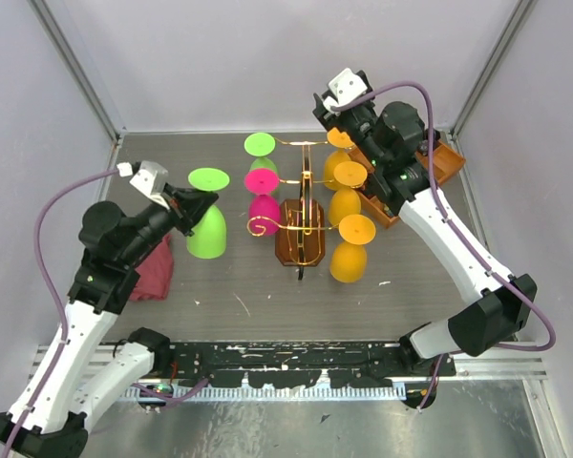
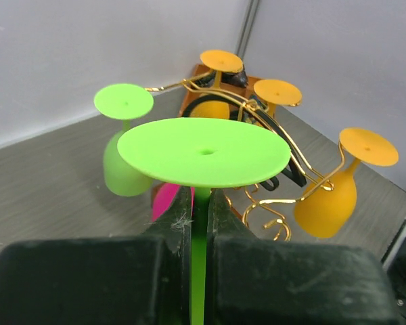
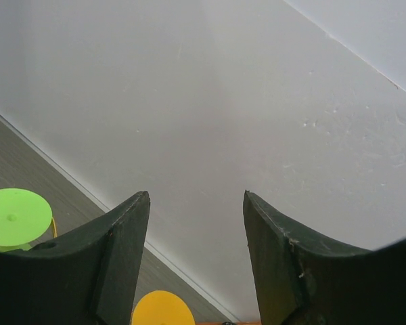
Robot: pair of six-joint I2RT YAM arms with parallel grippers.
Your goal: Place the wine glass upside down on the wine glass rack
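My left gripper (image 1: 193, 202) is shut on the stem of a green wine glass (image 1: 207, 229), held upside down with its foot up, left of the wine glass rack. In the left wrist view the stem (image 2: 199, 230) is pinched between the fingers (image 2: 172, 217) under the round foot (image 2: 203, 152). The rack (image 1: 306, 196) is gold wire on a dark-brown base (image 1: 301, 250). A green glass (image 1: 260, 145), a magenta glass (image 1: 265, 210) and three orange glasses (image 1: 349, 258) hang on it upside down. My right gripper (image 1: 327, 107) is open and empty, raised behind the rack, facing the back wall (image 3: 196, 200).
An orange-brown wooden tray (image 1: 441, 167) lies at the back right under the right arm. A dark red cloth (image 1: 153, 272) lies on the table by the left arm. Enclosure walls stand close at the back and both sides.
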